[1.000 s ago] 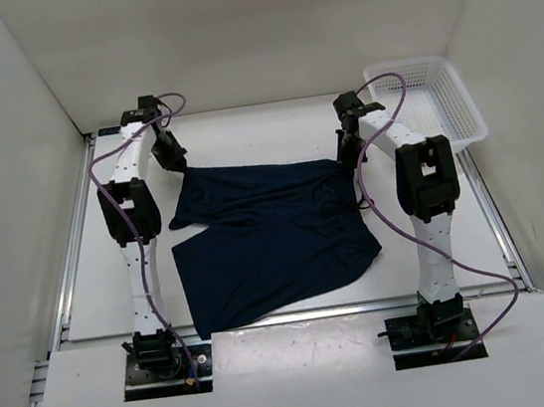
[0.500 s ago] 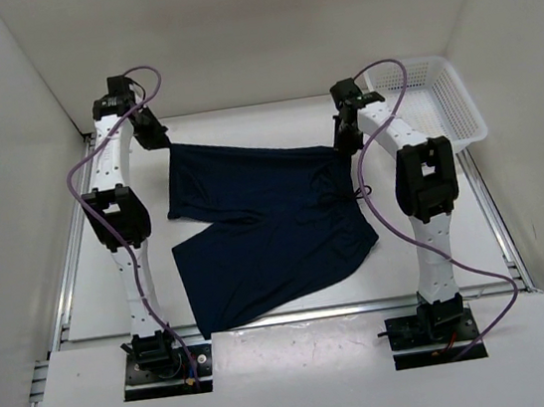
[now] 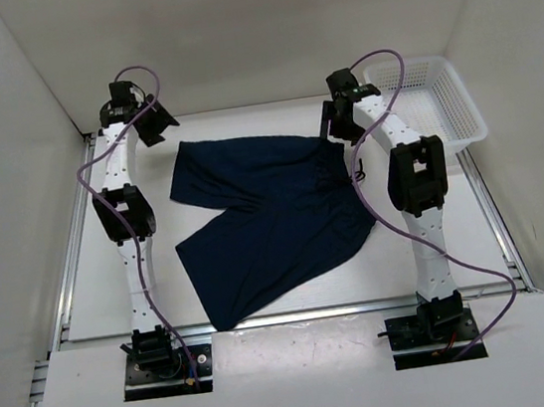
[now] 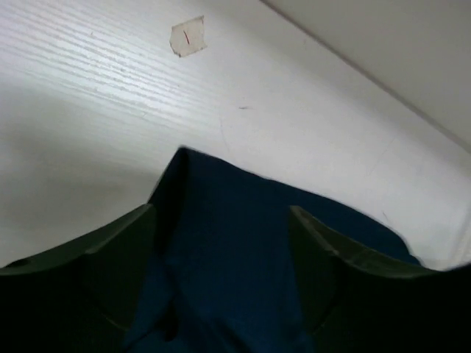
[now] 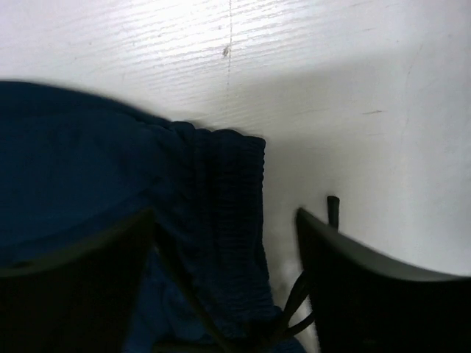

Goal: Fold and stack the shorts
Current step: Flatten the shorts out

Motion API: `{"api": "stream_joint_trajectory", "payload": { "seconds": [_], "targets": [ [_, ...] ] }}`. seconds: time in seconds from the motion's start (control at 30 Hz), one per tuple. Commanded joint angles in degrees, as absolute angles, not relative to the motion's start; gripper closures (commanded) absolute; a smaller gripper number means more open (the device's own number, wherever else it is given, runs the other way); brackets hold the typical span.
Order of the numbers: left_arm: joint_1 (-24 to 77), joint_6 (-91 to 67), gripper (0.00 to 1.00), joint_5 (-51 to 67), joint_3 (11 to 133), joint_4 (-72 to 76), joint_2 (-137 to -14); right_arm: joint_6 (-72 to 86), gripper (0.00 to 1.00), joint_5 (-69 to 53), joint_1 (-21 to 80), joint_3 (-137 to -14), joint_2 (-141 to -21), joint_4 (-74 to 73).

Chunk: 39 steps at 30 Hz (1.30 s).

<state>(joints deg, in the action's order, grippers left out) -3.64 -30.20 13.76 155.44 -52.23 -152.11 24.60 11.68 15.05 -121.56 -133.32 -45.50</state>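
Observation:
The dark navy shorts (image 3: 268, 214) lie spread on the white table, waistband to the far right, one leg toward the far left and the other toward the near edge. My left gripper (image 3: 153, 125) hovers open just past the far-left leg corner. In the left wrist view that corner (image 4: 221, 250) lies below and between the wide-apart fingers (image 4: 118, 250) of the gripper (image 4: 221, 213). My right gripper (image 3: 333, 121) hangs open over the waistband end. The right wrist view shows the ribbed waistband (image 5: 224, 198) and thin drawstring (image 5: 333, 209) under the open gripper (image 5: 224, 217).
A white mesh basket (image 3: 461, 118) stands at the far right corner. White walls close in the table on three sides. A small paper tag (image 4: 188, 37) is stuck to the table near the far wall.
Both grippers were shut on the shorts' far edge and have let go and opened. The fabric has dropped flat, and both grippers have drawn slightly up and away.

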Motion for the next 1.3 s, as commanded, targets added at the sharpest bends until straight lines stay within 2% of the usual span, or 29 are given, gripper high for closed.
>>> {"api": "stream_joint_trajectory", "payload": {
  "seconds": [0.0,0.03,0.1,0.23,0.4,0.47,0.5,0.53,0.6,0.67,0.77,0.87,0.97,1.03,1.07,1.1,1.27],
  "targets": [
    [-4.39,-31.82,0.13,15.91,157.51,-47.64,-147.42,24.35,0.13,11.95,14.59,-124.55,-132.02,-44.57],
    [-4.39,-30.51,0.0,15.21,154.63,-47.64,-145.74,24.35,0.1,11.95,14.59,-124.02,-130.45,-44.04],
    [-4.39,-28.4,0.0,12.4,150.58,-47.64,-139.53,24.95,0.07,13.18,14.59,-122.0,-128.51,-42.29],
    [-4.39,-23.31,0.02,10.11,134.79,-47.64,-129.22,26.1,0.07,11.87,14.59,-117.78,-122.62,-39.82],
    [-1.94,-18.02,0.8,13.54,127.89,-53.78,-127.61,26.1,0.07,9.59,15.9,-113.83,-118.58,-39.81],
    [-0.54,-17.5,0.8,14.58,125.96,-55.28,-129.46,25.58,0.08,8.96,15.91,-111.2,-116.82,-39.81],
    [-0.53,-17.49,0.73,15.55,125.34,-55.28,-130.07,25.58,0.08,8.27,15.91,-110.31,-116.2,-39.81],
    [0.08,-18.01,0.52,16.25,125.33,-55.28,-131.56,25.58,0.08,7.65,15.91,-109.35,-115.5,-39.81],
    [0.7,-18.71,0.31,17.14,124.54,-55.81,-133.06,25.58,0.08,7.65,15.91,-106.19,-113.48,-39.81],
    [1.31,-18.72,0.18,17.75,123.84,-56.43,-134.55,25.05,0.08,7.65,15.91,-104.25,-111.46,-39.81],
    [2.01,-18.72,0.18,16.62,123.05,-56.43,-135.87,24.53,0.08,8.17,15.91,-100.56,-109.08,-39.81],
    [2.64,-19.24,0.26,13.72,121.46,-56.43,-136.4,24.52,0.08,8.17,15.91,-98.0,-107.67,-39.81],
    [2.64,-19.77,0.45,12.66,120.23,-56.43,-136.93,24.52,0.08,8.7,15.91,-97.29,-107.06,-39.81],
    [2.64,-20.3,0.62,11.78,119.71,-56.43,-136.93,24.0,0.08,8.7,15.91,-96.68,-106.44,-39.81],
    [2.64,-20.3,0.81,10.12,119.71,-56.43,-136.93,23.99,0.08,8.7,15.91,-96.68,-106.44,-39.81],
    [2.64,-20.82,0.9,9.32,119.71,-56.43,-136.41,23.99,0.08,8.7,15.91,-96.16,-105.91,-39.81],
    [2.64,-21.45,0.9,3.62,118.04,-58.35,-129.74,23.39,0.08,9.23,15.91,-95.54,-104.86,-40.34]
  ]
}}
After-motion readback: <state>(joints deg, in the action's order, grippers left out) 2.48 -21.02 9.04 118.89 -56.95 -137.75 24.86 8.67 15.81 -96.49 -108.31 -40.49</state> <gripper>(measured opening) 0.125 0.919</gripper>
